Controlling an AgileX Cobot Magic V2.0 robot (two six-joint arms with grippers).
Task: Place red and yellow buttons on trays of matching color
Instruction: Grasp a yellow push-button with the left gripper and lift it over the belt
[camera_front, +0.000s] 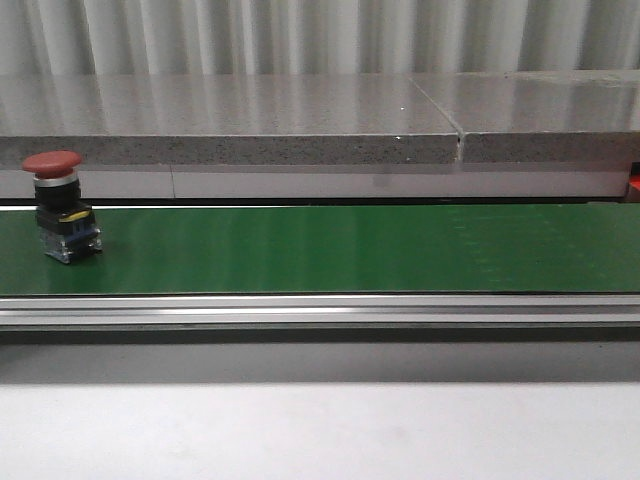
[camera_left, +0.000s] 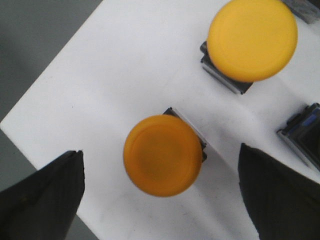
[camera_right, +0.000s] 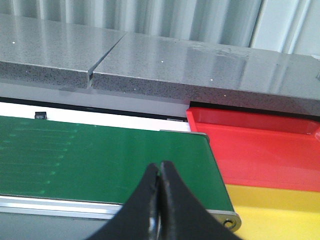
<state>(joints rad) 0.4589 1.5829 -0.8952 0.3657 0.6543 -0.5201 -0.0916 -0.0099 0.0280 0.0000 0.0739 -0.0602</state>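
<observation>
Yellow button (camera_left: 162, 155) sits between the spread left tool (camera_left: 160, 200), seemingly untouched.

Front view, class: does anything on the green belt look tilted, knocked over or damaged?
Nothing stands out. The single red button stands upright near the left end of the green belt, cap on top, with no visible damage.

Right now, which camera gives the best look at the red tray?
The right wrist view: the red tray sits past the green belt's end. The front view catches only a sliver at the right edge; the left wrist view shows none.
</observation>
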